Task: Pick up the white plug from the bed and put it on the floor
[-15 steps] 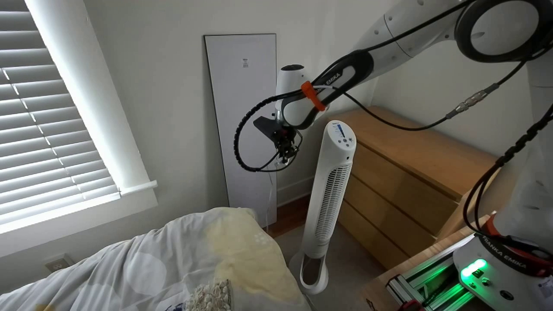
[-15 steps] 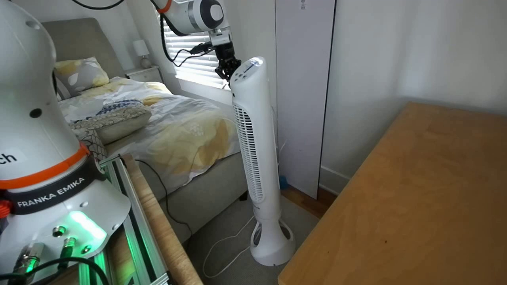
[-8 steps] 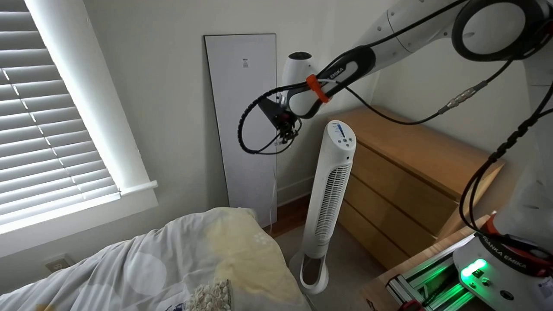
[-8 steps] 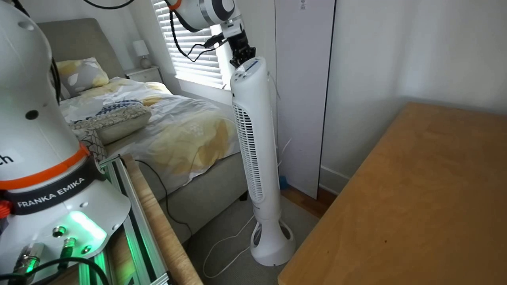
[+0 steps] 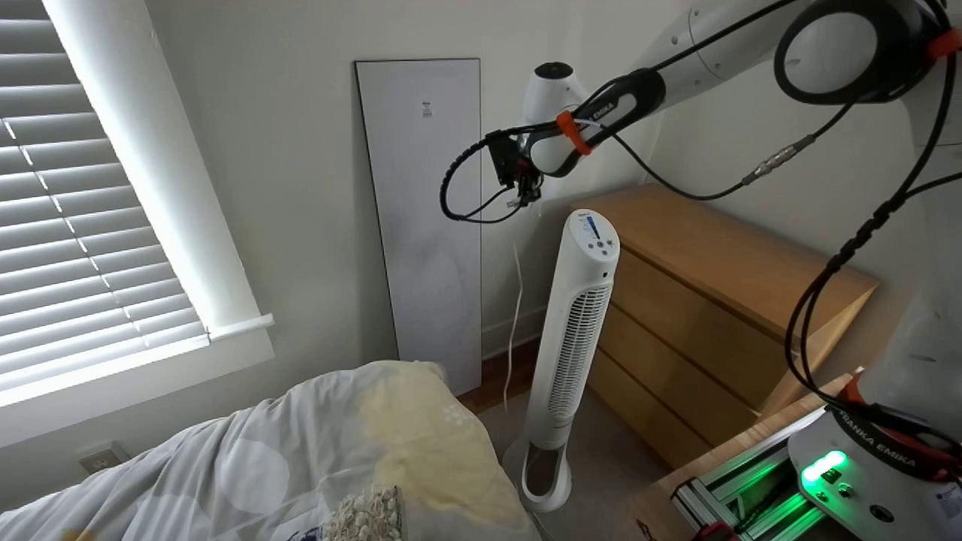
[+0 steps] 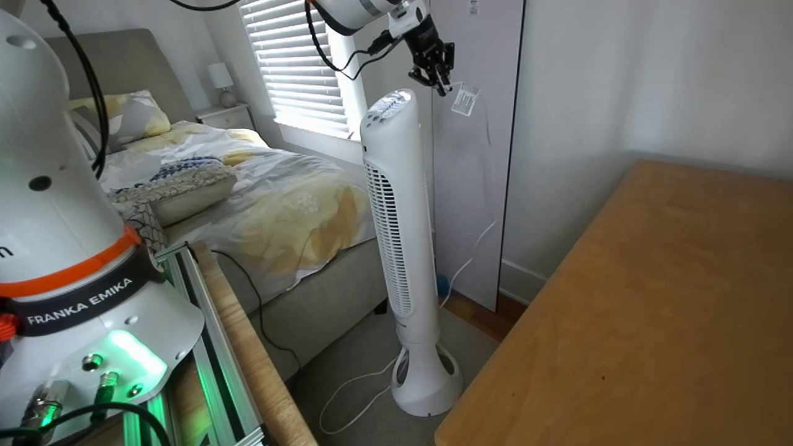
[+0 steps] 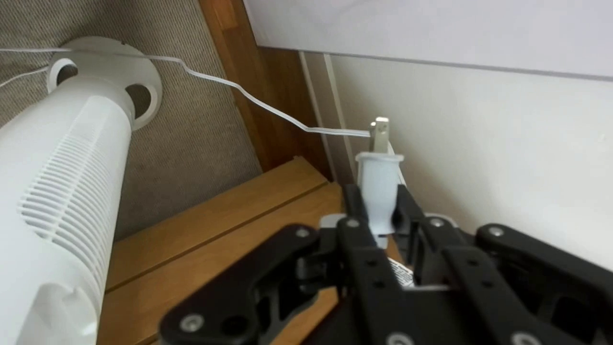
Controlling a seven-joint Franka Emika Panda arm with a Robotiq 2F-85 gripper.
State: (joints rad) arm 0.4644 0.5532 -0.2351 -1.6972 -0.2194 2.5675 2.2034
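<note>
The white plug [image 7: 380, 196], with metal prongs pointing away from the gripper, is held between the black fingers of my gripper [image 7: 380, 203] in the wrist view. The gripper is shut on it, high in the air, and shows in both exterior views [image 5: 526, 197] [image 6: 443, 90]. A white cord [image 7: 268, 108] hangs from it towards the fan base; it also shows in an exterior view [image 6: 474, 254]. The bed [image 5: 421, 436] with its white and cream-yellow cover is lower and off to one side. The floor [image 6: 471, 347] is grey carpet far below, also in the wrist view [image 7: 191, 158].
A white tower fan [image 6: 396, 235] stands on the carpet close to the gripper; its body fills the left of the wrist view [image 7: 57, 182]. A light wooden dresser [image 6: 619, 297] stands beside it. A pale panel [image 5: 428, 225] leans on the wall. A paper tag [image 6: 466, 99] hangs near the plug.
My gripper has risen with the plug and moved rightward in both exterior views, past the fan top, away from the bed. The cord has been drawn along and swings out.
</note>
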